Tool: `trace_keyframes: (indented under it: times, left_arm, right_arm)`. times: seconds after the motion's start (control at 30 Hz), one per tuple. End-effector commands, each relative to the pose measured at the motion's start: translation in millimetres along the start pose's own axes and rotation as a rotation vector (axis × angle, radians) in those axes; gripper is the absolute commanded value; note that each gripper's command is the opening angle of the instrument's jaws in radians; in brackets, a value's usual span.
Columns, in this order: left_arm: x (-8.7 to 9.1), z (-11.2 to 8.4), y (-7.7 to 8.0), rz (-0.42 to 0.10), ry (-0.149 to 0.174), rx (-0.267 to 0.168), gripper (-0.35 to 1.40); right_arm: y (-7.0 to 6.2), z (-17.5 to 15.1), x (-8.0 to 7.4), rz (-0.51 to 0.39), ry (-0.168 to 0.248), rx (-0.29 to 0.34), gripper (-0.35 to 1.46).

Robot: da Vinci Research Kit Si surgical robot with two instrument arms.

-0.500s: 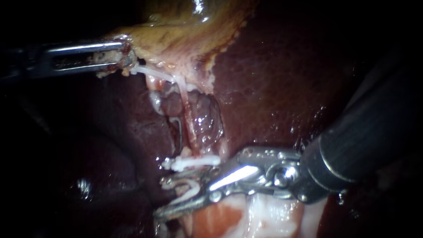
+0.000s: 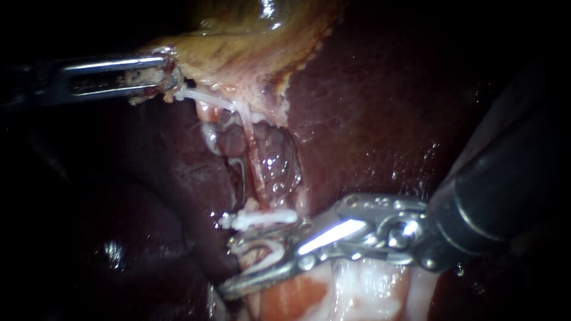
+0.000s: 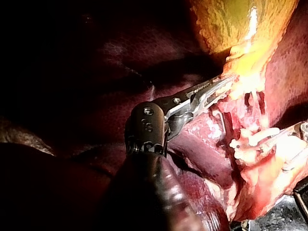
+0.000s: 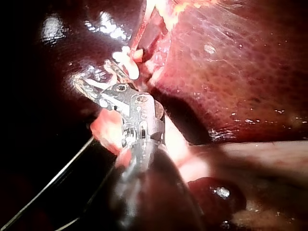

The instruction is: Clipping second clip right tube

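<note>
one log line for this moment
left instrument: shut on gallbladder edge | right instrument: carrying loaded clip, just under placed clip | loaded clip: not closed

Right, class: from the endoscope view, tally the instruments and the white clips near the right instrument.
Instruments: 2 (left instrument gripping the gallbladder, right instrument)
White clips: 2 (set clip on tube, loaded clip between right jaws)
Total: 4

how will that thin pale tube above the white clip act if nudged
The thin pale tube looks soft, so it would probably bend, not resist. It seems stretched taut below the yellowish gallbladder the left tool grips, so it may spring back. Wet sheen suggests slipperiness.
</note>
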Motion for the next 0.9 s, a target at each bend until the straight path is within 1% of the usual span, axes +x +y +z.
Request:
trace_keyframes:
  times: [0.03,0.13,0.23,0.33,0.43,0.5,0.73,0.9]
  left_arm:
    - [0.0,-0.1,0.1,0.000,0.000,-0.001,-0.35]
    - [0.0,-0.2,0.0,0.000,-0.001,-0.002,-0.35]
    - [0.1,-0.2,0.1,0.000,-0.001,-0.002,-0.35]
    - [0.0,-0.3,0.1,0.000,-0.001,-0.002,-0.35]
    - [0.1,-0.3,0.1,0.000,-0.001,-0.002,-0.35]
    - [0.1,-0.4,0.2,0.000,-0.001,-0.002,-0.35]
    - [0.1,-0.4,0.2,0.000,-0.001,-0.002,-0.35]
    - [0.1,-0.3,0.2,0.000,-0.001,-0.002,-0.35]
  right_arm:
    - [-0.3,-0.8,0.4,0.003,0.008,-0.006,0.49]
    - [-0.8,-2.6,1.3,0.019,0.018,-0.010,0.49]
    - [-1.0,-4.4,2.2,0.011,0.030,-0.019,0.49]
    - [-0.7,-5.8,2.7,0.013,0.043,-0.032,0.49]
    - [-0.1,-6.5,2.8,0.018,0.049,-0.040,0.49]
    - [0.4,-6.7,2.7,0.018,0.056,-0.045,0.49]
    - [1.8,-6.2,2.4,0.017,0.055,-0.063,0.49]
    - [3.0,-4.6,2.0,0.013,0.052,-0.076,0.49]
